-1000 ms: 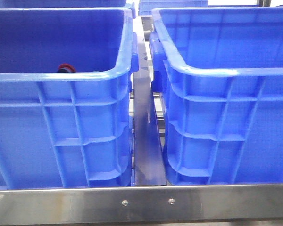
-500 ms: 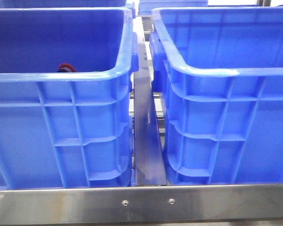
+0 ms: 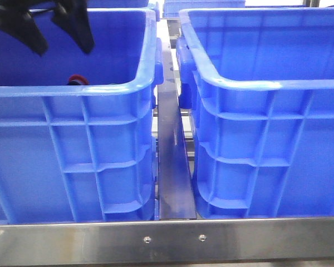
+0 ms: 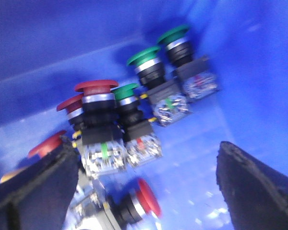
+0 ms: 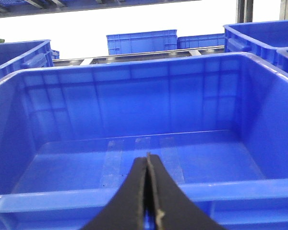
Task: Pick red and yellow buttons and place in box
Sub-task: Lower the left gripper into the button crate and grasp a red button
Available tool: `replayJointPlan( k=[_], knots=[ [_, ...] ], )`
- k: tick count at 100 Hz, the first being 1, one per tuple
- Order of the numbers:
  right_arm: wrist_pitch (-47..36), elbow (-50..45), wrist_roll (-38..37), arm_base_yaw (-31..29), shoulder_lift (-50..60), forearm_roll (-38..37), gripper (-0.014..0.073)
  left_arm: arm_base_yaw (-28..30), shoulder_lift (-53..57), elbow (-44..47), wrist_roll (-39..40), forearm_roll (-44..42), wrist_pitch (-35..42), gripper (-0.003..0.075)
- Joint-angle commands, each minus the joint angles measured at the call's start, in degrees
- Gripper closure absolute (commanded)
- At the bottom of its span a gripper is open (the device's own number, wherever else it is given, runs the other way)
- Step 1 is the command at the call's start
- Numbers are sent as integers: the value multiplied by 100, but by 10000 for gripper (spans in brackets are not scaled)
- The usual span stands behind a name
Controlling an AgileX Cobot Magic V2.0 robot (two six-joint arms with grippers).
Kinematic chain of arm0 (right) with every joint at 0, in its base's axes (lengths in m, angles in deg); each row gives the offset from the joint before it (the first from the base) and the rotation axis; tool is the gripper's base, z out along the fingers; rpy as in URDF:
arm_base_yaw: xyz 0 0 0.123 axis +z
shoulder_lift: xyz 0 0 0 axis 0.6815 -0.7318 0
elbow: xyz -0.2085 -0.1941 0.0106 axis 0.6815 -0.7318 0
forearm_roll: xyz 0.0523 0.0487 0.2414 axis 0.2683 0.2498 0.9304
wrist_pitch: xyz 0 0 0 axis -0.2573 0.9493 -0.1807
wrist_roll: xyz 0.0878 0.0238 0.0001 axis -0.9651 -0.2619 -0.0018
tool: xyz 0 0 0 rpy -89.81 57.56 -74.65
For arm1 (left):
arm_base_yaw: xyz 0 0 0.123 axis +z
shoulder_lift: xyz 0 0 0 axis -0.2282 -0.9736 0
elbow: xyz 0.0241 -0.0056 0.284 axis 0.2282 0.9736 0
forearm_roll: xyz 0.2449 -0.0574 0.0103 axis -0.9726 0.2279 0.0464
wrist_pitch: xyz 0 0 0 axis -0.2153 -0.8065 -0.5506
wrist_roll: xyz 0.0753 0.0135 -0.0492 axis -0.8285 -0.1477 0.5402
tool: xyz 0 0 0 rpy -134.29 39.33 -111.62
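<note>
Two blue crates stand side by side on a steel worktop [image 3: 172,239], with a narrow metal strip [image 3: 171,161] running between them. The left crate [image 3: 72,156] holds the push buttons; the right crate, the box [image 3: 267,150], shows only bare blue floor and walls in the right wrist view.

The left hand [image 3: 44,30] hangs inside the upper far part of the left crate, its two black fingers spread wide with nothing between them. From its wrist camera the fingers [image 4: 33,187] frame a cluster of buttons on the crate floor. Two red buttons [image 4: 96,88] stand upright together on black collars and clear switch blocks, touching a green button [image 4: 126,92] just beside them. Two more green buttons [image 4: 161,48] lie farther along, tilted, near the crate wall. Another red button [image 4: 148,196] lies on its side between the fingers, its domed cap pointing toward the open gap. One more red cap [image 4: 47,143] peeks out beside the finger on that side, and a sliver of yellow [image 4: 12,175] shows at the finger's edge, too hidden to tell what it is.

The right hand [image 5: 147,191] is pressed closed, fingers touching, holding nothing, and sits at the near rim of the box.
</note>
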Motion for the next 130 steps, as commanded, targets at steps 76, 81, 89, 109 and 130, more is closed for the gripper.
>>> replayJointPlan(
  k=[76, 81, 89, 109, 130],
  knots=[
    [-487, 58, -1, -15, 151, -38, 662, 259, -514, -272, 223, -327, 440, 165],
    [-487, 58, -1, -15, 151, -38, 662, 259, -514, -272, 223, -327, 462, 165],
    [-487, 58, -1, -15, 151, -38, 662, 259, -514, -272, 223, -327, 501, 165],
    [-487, 58, -1, -15, 151, -38, 662, 259, -733, -272, 223, -327, 488, 165],
    [-487, 58, -1, -15, 151, -38, 662, 259, -816, -272, 223, -327, 463, 178]
  ],
)
